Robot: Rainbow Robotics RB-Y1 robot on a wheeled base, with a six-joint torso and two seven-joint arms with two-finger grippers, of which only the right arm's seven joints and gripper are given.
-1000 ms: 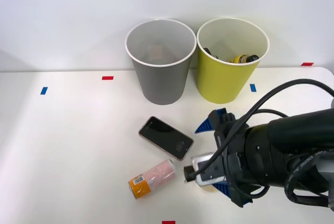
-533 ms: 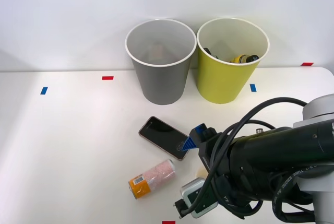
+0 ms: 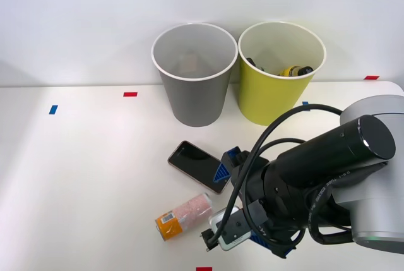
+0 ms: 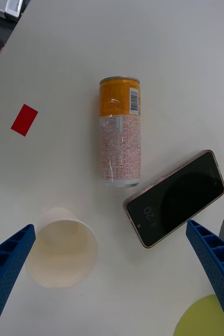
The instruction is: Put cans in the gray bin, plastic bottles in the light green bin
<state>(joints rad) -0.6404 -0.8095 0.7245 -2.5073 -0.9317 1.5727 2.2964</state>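
Note:
The can (image 3: 184, 215) lies on its side on the white table, pale pink with an orange end, also seen as the can (image 4: 120, 139) in the right wrist view. My right gripper (image 4: 110, 228) hovers open above the table just short of it, empty, with one blue finger (image 3: 223, 170) showing over the phone's corner. The gray bin (image 3: 192, 97) stands upright at the back. Beside it stands the light green bin (image 3: 273, 97), holding what look like plastic bottles (image 3: 295, 71).
A dark phone (image 3: 199, 165) lies face up between the can and the bins. A small cream paper cup (image 4: 62, 254) stands near one finger. Red tape (image 4: 24, 119) marks the table's front edge, and red and blue marks dot the back.
My right arm has swung left and toward the table's front edge, ending close beside the can. The can, phone and bins have not moved.

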